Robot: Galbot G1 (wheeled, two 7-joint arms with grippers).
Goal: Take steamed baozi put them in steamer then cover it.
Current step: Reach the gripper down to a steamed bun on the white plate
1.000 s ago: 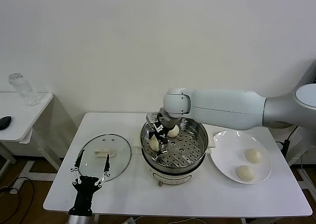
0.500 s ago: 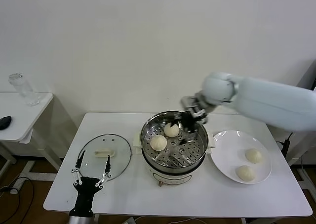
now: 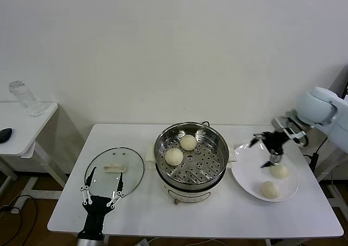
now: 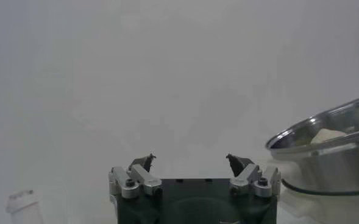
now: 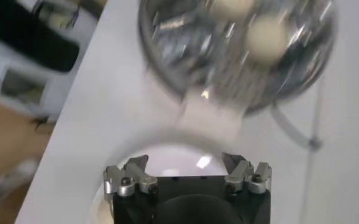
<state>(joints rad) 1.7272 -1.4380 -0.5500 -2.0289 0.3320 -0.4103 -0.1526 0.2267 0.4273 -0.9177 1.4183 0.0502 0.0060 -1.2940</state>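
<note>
two baozi [image 3: 180, 149] now sit in the steamer [image 3: 191, 152] at frame centre, two wait on the plate [image 3: 247, 175] at right. my right gripper [image 3: 268, 148], released and empty, has swung from the basket to above them. left gripper [image 3: 101, 184] idles open by the cover [image 3: 115, 171], lower left.

seen only as a smear in the right wrist view: steamer [image 5: 237, 52] and the baozi [image 5: 266, 36] inside, blurred. cut by the edge in the left wrist view: steamer rim [image 4: 325, 131], one pale bun [image 4: 327, 135] barely peeking over it. cropped at the head view's right border: right arm [image 3: 326, 113]. partly overlapped there by the left gripper [image 3: 101, 193]: cover [image 3: 115, 170].
</note>
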